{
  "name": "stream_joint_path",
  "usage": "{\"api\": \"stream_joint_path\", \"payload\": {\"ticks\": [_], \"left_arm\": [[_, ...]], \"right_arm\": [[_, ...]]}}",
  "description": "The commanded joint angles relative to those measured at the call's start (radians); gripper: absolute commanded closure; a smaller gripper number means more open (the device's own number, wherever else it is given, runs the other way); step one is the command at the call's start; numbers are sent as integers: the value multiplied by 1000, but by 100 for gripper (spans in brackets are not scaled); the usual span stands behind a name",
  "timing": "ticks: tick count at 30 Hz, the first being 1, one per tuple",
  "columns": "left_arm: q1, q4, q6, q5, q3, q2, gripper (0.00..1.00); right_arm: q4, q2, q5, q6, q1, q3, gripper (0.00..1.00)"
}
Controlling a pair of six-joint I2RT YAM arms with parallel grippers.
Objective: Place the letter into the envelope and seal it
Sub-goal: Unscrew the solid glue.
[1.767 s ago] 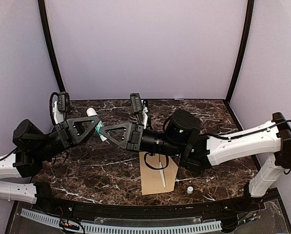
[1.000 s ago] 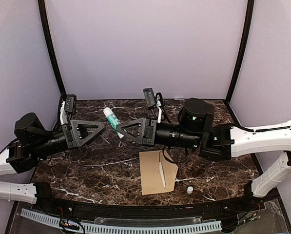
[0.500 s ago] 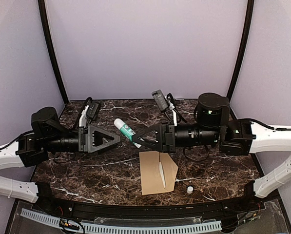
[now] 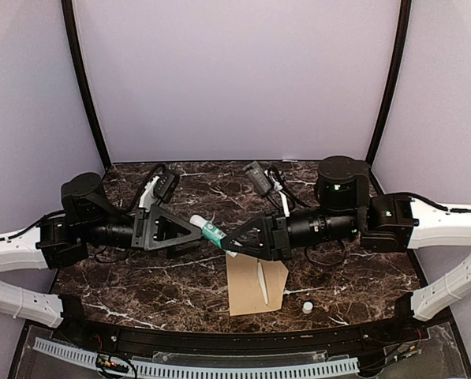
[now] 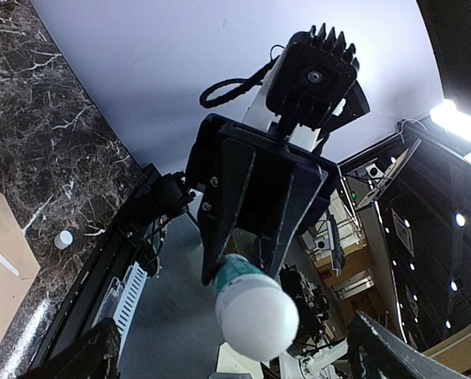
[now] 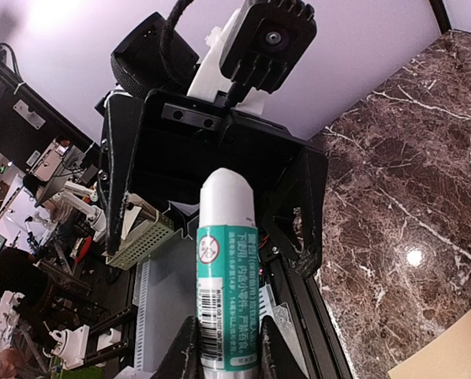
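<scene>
**Envelope (image 4: pixel 243 288).** Kraft brown, flat on the marble table (image 4: pixel 140 284), centre, close to the near rail (image 4: pixel 219 341). It has not moved over the last two seconds. The pointed flap appears to lie open toward the right. A thin white sliver (image 4: pixel 261 282) runs along the mouth. It may be the letter's edge but is too slight to say. No loose sheet shows elsewhere, so the letter is judged already inside. A small white cap (image 4: pixel 307 306) sits just right of the envelope, apart from it.

**Glue stick (image 4: pixel 209 229).** White and teal, held aloft by the right gripper (image 4: pixel 229 239), whose jaws are narrow and clamped on the teal end, with the white end pointing left. It has travelled from the far left of the table to the centre. In the top view it now sits just beyond the envelope's far left corner.

**Left gripper (image 4: pixel 189 235).** Jaws at full spread and empty. It has followed the stick across and faces its white end, near but not touching.

**Reading.** Sealing looks to be the step in hand, with the glue brought toward the flap. The left gripper seems placed to assist with the stick.

**Room.**
- Near: the rail leaves the envelope little margin.
- Middle: bare marble lies to either side of the envelope. Both arms span the middle of the table, meeting tip to tip, and the right gripper covers the envelope's far edge from above.
- Far: the table stays open to the lavender back wall (image 4: pixel 235 79).
</scene>
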Motion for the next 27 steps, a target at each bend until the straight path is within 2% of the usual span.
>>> {"api": "stream_joint_path", "payload": {"ticks": [1, 5, 11, 15, 22, 27], "left_arm": [[5, 28, 3, 39, 42, 14, 1], [5, 42, 3, 50, 47, 34, 6], [5, 45, -1, 65, 51, 50, 29], [5, 29, 7, 59, 50, 47, 40], [4, 17, 7, 60, 47, 61, 53], [4, 11, 9, 60, 45, 72, 67]], "right_arm": [[-2, 8, -41, -25, -4, 32, 98], [-31, 30, -66, -32, -5, 43, 99], [-62, 42, -65, -46, -4, 58, 100], [-92, 46, -62, -59, -5, 72, 100], [-123, 59, -71, -69, -5, 90, 100], [-132, 66, -68, -76, -4, 97, 100]]}}
